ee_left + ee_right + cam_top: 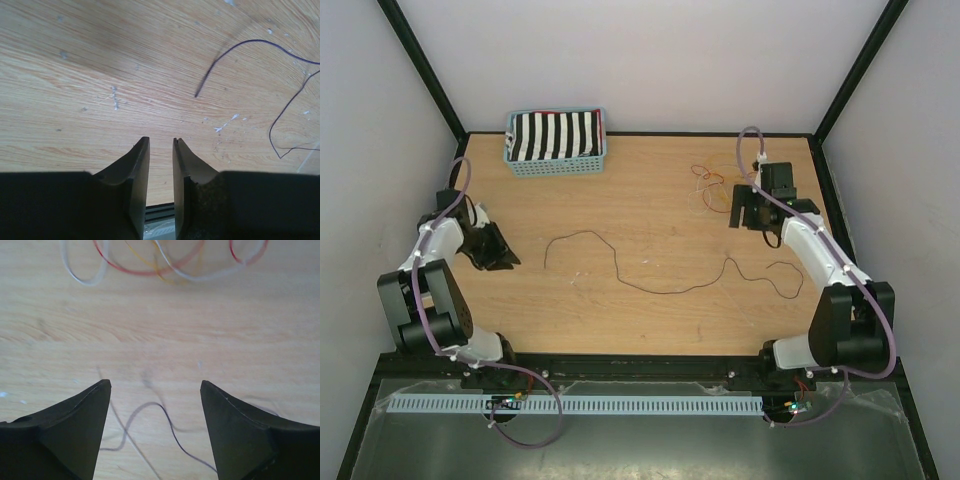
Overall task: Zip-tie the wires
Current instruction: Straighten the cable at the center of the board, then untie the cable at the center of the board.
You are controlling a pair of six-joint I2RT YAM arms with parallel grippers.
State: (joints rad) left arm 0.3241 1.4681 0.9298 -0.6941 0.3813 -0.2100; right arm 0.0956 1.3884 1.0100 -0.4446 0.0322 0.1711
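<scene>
The wires lie in two places. A long black strand [650, 288] snakes across the middle of the table, and a small tangle of red, orange and pale strands [708, 185] sits at the back right. My left gripper [498, 252] rests low at the left edge, slightly open [161, 140] with nothing between its fingers; the black strand's loose end [196, 94] lies ahead to its right. Beside the coloured tangle my right gripper [742, 212] hangs wide open [155, 384]. A black strand [167, 412] curves on the wood under its gap, and the red and pale loops [145, 271] lie ahead.
A blue basket [557, 165] with a black-and-white striped cloth stands at the back left. A white slotted strip [570, 404] lies below the table's near edge between the arm bases. White walls and a black frame enclose the table.
</scene>
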